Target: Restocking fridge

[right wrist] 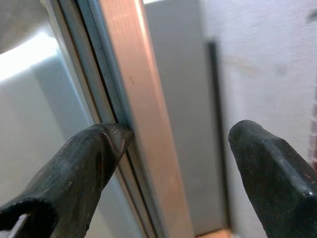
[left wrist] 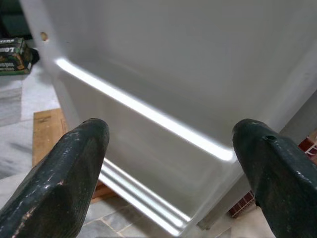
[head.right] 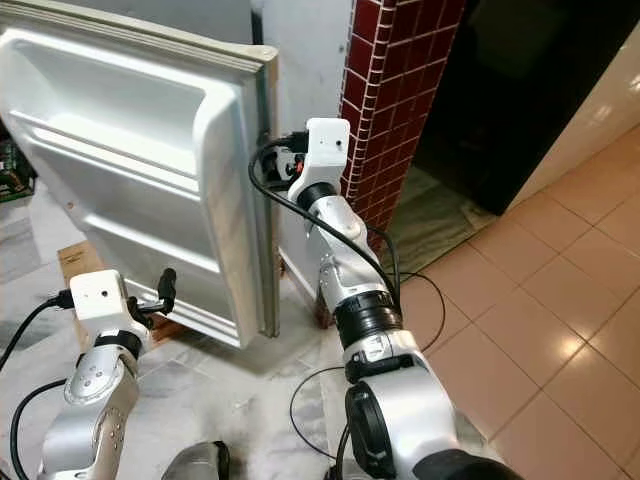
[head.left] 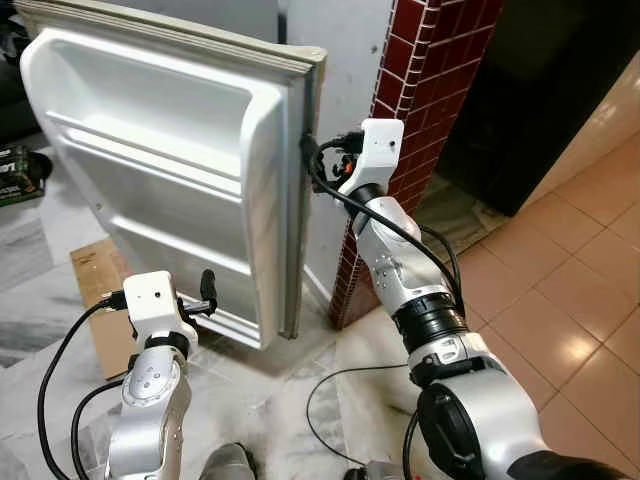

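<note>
The fridge door [head.left: 170, 170] stands swung open, showing its white inner liner with moulded shelf ledges [left wrist: 148, 114] that hold nothing. My right gripper [head.left: 312, 160] is raised at the door's free edge, about halfway up. In the right wrist view it is open, with the door's edge strip [right wrist: 138, 124] between its two fingers; one finger [right wrist: 84, 173] lies against the inner side. My left gripper [head.left: 207, 295] is low, open, pointing at the bottom of the door liner and a short way off it.
A red-tiled pillar [head.left: 400, 90] rises just right of the door, with a dark doorway [head.left: 540, 90] beyond it. Cardboard [head.left: 95, 275] lies on the marble floor under the door, a green box [head.left: 15, 175] is at far left, and a cable [head.left: 330, 400] loops on the floor.
</note>
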Available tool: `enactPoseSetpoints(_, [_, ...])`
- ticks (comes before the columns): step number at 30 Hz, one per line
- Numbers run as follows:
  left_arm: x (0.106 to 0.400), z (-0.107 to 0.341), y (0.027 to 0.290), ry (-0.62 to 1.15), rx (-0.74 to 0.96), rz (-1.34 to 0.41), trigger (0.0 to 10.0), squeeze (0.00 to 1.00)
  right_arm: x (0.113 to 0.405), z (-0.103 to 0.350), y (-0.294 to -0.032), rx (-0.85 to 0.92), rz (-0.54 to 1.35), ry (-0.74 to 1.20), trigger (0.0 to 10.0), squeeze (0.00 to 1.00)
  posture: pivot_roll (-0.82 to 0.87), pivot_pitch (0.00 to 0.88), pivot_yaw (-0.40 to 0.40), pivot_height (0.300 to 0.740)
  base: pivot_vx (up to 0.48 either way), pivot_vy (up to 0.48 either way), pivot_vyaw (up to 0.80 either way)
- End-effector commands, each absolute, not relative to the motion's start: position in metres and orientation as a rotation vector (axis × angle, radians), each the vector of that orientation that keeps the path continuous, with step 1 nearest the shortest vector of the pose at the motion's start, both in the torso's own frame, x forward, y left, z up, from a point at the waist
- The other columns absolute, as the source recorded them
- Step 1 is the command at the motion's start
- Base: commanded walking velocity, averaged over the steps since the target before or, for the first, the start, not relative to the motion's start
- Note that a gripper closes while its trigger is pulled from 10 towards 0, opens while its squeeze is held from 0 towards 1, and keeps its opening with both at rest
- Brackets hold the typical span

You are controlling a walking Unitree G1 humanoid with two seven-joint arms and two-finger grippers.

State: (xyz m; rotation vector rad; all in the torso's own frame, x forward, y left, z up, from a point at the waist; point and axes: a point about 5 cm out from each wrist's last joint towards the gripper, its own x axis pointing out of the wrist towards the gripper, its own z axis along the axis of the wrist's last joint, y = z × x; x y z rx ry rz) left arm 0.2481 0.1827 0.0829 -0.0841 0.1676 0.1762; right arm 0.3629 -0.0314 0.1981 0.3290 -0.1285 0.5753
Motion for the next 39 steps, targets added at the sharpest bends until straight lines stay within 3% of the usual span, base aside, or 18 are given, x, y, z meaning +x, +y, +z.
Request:
enactPoseSetpoints(1, [0.249, 0.082, 0.181, 0.168, -0.083, 0.178, 10.0, 0.0, 0.347, 0.219, -0.006, 0.381, 0.775, -0.201, 10.0, 0.0, 0.12, 0.083, -0.055, 0.74, 0.0, 0.0, 0.0])
enactPoseSetpoints(7, [0.252, 0.08, 0.18, 0.172, -0.087, 0.167, 10.0, 0.0, 0.324, 0.218, -0.034, 0.354, 1.002, -0.184, 10.0, 0.0, 0.09, 0.073, -0.05, 0.74, 0.0, 0.0, 0.0])
enactPoseSetpoints(12, [0.258, 0.077, 0.175, 0.191, -0.089, 0.132, 10.0, 0.0, 0.289, 0.221, -0.073, 0.37, 1.279, -0.12, 10.0, 0.0, 0.06, 0.064, -0.039, 0.74, 0.0, 0.0, 0.0])
enactPoseSetpoints(14, [0.26, 0.076, 0.171, 0.203, -0.107, 0.103, 10.0, 0.0, 0.284, 0.222, -0.087, 0.385, 1.31, -0.104, 10.0, 0.0, 0.06, 0.06, -0.035, 0.74, 0.0, 0.0, 0.0])
enactPoseSetpoints(16, [0.261, 0.076, 0.17, 0.204, -0.107, 0.093, 10.0, 0.0, 0.291, 0.217, -0.092, 0.352, 1.24, -0.088, 10.0, 0.0, 0.06, 0.058, -0.033, 0.74, 0.0, 0.0, 0.0])
enactPoseSetpoints(21, [0.263, 0.075, 0.169, 0.204, -0.101, 0.09, 10.0, 0.0, 0.345, 0.19, -0.102, 0.072, 0.739, -0.065, 10.0, 0.0, 0.07, 0.047, -0.031, 0.74, 0.0, 0.0, 0.0])
enactPoseSetpoints(23, [0.263, 0.075, 0.169, 0.206, -0.101, 0.09, 10.0, 0.0, 0.352, 0.189, -0.1, 0.054, 0.66, -0.057, 10.0, 0.0, 0.08, 0.044, -0.033, 0.74, 0.0, 0.0, 0.0])
enactPoseSetpoints(28, [0.264, 0.076, 0.172, 0.206, -0.097, 0.132, 10.0, 0.0, 0.36, 0.19, -0.081, 0.048, 0.592, -0.064, 10.0, 0.0, 0.1, 0.046, -0.04, 0.74, 0.0, 0.0, 0.0])
enactPoseSetpoints(30, [0.263, 0.073, 0.17, 0.247, -0.181, 0.162, 10.0, 0.0, 0.366, 0.188, -0.075, 0.052, 0.531, -0.094, 10.0, 0.0, 0.1, 0.049, -0.043, 0.74, 0.0, 0.0, 0.0])
enactPoseSetpoints(35, [0.256, 0.065, 0.166, 0.332, -0.355, 0.176, 10.0, 0.0, 0.37, 0.182, -0.074, 0.047, 0.451, -0.09, 10.0, 0.0, 0.11, 0.056, -0.049, 0.74, 0.0, 0.0, 0.0])
enactPoseSetpoints(39, [0.239, 0.052, 0.179, 0.413, -0.322, 0.216, 10.0, 0.0, 0.371, 0.181, -0.075, 0.049, 0.422, -0.098, 10.0, 0.0, 0.13, 0.062, -0.053, 0.74, 0.0, 0.0, 0.0])
